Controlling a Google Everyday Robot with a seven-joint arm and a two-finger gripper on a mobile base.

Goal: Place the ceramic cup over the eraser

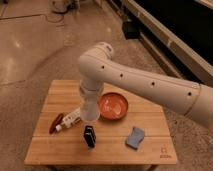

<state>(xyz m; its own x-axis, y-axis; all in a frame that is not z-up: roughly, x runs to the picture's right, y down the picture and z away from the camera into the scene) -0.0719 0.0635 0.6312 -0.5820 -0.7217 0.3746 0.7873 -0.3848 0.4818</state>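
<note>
The eraser (89, 136) is a small black block standing on the wooden table (55, 150), near the front middle. My gripper (90, 116) is at the low end of the white arm (125, 75), above and a little behind the eraser, between the bottle and the bowl. A white cylindrical shape at the arm's tip may be the ceramic cup, but I cannot tell it apart from the wrist. No separate cup stands on the table.
A white labelled bottle (71, 119) next to a dark-red object (56, 124) lies at the left. An orange bowl (113, 106) sits right of the gripper. A light-blue pad (134, 137) lies at the front right. Polished floor surrounds the table.
</note>
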